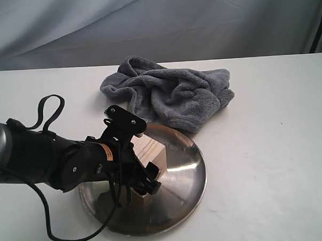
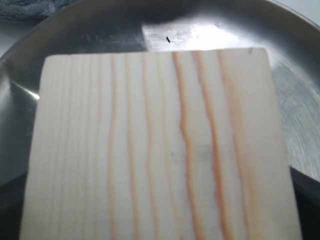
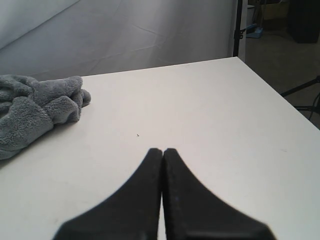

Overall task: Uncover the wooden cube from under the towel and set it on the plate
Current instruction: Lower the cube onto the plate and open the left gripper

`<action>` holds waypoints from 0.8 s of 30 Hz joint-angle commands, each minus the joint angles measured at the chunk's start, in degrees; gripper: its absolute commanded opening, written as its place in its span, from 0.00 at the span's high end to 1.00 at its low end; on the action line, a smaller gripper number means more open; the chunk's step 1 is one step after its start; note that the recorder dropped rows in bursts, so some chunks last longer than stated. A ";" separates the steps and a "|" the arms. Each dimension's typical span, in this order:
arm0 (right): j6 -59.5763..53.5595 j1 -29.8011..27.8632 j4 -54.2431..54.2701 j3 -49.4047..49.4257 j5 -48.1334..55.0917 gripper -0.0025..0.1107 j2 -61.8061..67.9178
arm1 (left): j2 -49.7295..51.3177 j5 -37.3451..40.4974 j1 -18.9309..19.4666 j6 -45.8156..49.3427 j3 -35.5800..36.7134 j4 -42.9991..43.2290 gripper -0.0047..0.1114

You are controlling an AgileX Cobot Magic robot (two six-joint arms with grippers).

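Wooden cube (image 1: pixel 151 151) sits on plate (image 1: pixel 187 175), left claw (image 1: pixel 146 181) apparently clamped on it; next: release, retreat. Right claw (image 3: pixel 162 153) closed, empty.

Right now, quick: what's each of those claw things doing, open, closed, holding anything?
Left gripper: closed on the wooden cube, over the plate.
Right gripper: closed, holding nothing.

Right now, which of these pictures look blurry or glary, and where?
Left wrist view: the wooden cube fills the frame, slightly soft, and a bright glare patch sits on the plate beyond it. Right wrist view: the right gripper is a blurred black shape, the towel sharper. Exterior view: evenly lit, with a soft sheen on the plate.
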 commanded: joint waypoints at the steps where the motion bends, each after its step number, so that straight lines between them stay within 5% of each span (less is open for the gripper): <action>1: -0.07 -0.20 0.15 0.16 -0.12 0.98 -0.25 | -0.20 -1.54 0.05 -0.56 0.06 -1.23 0.27; 5: -0.07 -0.20 0.15 0.16 -0.12 0.98 -0.25 | -0.20 -1.54 0.05 -0.56 0.06 -2.37 0.19; 24: -0.07 -0.20 0.15 0.16 -0.12 0.98 -0.25 | -8.31 -1.54 0.05 -0.16 0.06 -1.94 0.19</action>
